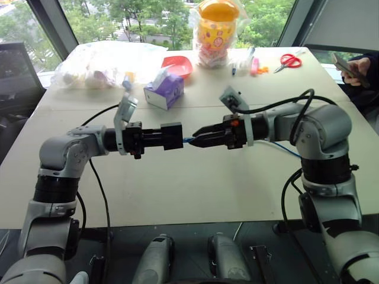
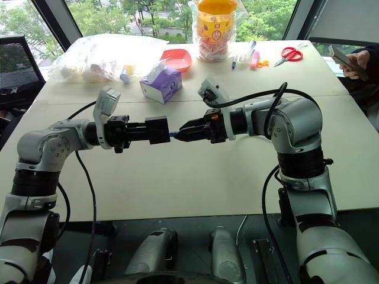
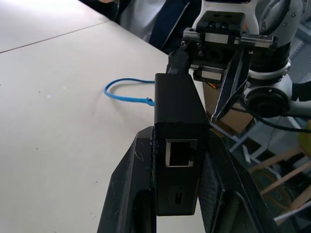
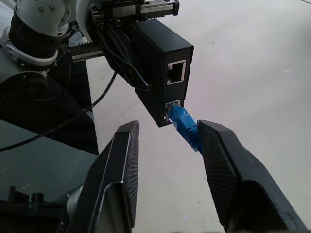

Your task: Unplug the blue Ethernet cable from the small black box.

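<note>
Blue Ethernet cable (image 4: 185, 127) is plugged into the lower port of the small black box (image 4: 159, 68), mid-air over the table's near half. Left gripper (image 3: 182, 194) is clamped on the box. Right gripper (image 4: 167, 165) stands with fingers apart astride the blue plug boot, not yet gripping.

Judgement: grasp step in hand. Next move calls for closing on the boot and a straight pull away from the box.

Surface: pale table (image 1: 195, 195). At 12 o'clock of the box, a purple tissue box (image 1: 164, 90); at 2 o'clock, red scissors (image 1: 289, 60). Windows beyond.
</note>
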Controlling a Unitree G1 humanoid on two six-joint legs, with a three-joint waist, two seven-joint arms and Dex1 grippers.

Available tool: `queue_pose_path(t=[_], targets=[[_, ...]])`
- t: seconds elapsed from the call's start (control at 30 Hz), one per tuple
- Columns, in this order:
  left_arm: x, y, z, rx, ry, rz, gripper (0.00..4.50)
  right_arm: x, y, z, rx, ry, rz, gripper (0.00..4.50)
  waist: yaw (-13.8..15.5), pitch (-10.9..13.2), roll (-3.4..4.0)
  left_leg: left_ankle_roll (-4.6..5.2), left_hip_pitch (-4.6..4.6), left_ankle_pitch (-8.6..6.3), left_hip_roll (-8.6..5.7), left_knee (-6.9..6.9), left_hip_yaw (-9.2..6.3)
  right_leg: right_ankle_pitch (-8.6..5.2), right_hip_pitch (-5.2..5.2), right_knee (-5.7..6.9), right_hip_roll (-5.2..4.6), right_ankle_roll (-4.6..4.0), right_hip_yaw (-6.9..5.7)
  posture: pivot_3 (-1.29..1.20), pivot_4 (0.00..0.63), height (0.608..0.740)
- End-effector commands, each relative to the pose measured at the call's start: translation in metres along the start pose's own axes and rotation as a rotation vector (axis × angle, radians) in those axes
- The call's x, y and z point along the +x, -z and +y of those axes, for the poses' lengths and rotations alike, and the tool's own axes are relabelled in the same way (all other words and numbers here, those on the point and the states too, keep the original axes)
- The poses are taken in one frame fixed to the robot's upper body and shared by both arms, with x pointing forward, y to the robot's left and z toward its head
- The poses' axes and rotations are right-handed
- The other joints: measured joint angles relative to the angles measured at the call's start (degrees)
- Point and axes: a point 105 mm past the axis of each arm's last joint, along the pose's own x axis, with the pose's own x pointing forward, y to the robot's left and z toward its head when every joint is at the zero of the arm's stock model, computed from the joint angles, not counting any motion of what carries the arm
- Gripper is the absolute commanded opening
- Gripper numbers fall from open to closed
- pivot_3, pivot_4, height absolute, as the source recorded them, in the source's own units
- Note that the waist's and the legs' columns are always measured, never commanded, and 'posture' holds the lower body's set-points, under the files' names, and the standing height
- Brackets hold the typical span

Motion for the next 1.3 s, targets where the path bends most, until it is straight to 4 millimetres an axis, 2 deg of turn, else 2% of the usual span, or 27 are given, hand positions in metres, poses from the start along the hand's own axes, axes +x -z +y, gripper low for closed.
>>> queue_pose_path(t=[0.03,0.77,0.8,0.93,1.3], targets=[[-0.001,-0.016,-0.01,0.062,0.031,-0.033,0.5,0.001,-0.01,0.006,-0.047,-0.02,-0.005,2.22,0.0,0.0,0.0,0.0,0.0,0.0,0.0,0.0,0.01,0.0,0.0,0.0,0.0,0.0,0.0,0.0,0.15,0.74],[-0.001,-0.01,-0.016,0.072,0.058,-0.01,0.5,0.005,-0.013,0.007,-0.069,-0.052,0.031,2.22,-0.1,0.0,-0.02,0.01,0.0,-0.01,0.0,0.0,0.04,0.0,-0.01,-0.01,0.01,0.01,0.0,0.0,0.15,0.74],[-0.001,-0.01,-0.016,0.073,0.059,-0.008,0.5,0.005,-0.013,0.007,-0.069,-0.054,0.032,1.66,-0.1,0.0,-0.02,0.01,0.0,-0.01,0.01,0.0,0.04,0.0,-0.01,-0.01,0.01,0.01,0.0,0.0,0.15,0.74],[-0.001,-0.009,-0.017,0.076,0.063,-0.003,0.5,0.006,-0.012,0.009,-0.069,-0.065,0.04,0.03,-0.1,0.0,-0.05,0.02,0.0,-0.01,0.01,-0.01,0.04,-0.01,-0.02,-0.01,0.01,0.01,0.0,0.0,0.15,0.74],[-0.002,-0.006,-0.022,0.087,0.093,0.029,0.5,0.007,-0.01,0.01,-0.057,-0.076,0.054,0.03,-0.1,0.0,-0.05,0.03,0.0,-0.02,0.01,-0.01,0.05,-0.01,-0.02,-0.02,0.01,0.01,0.01,0.0,0.15,0.74]])
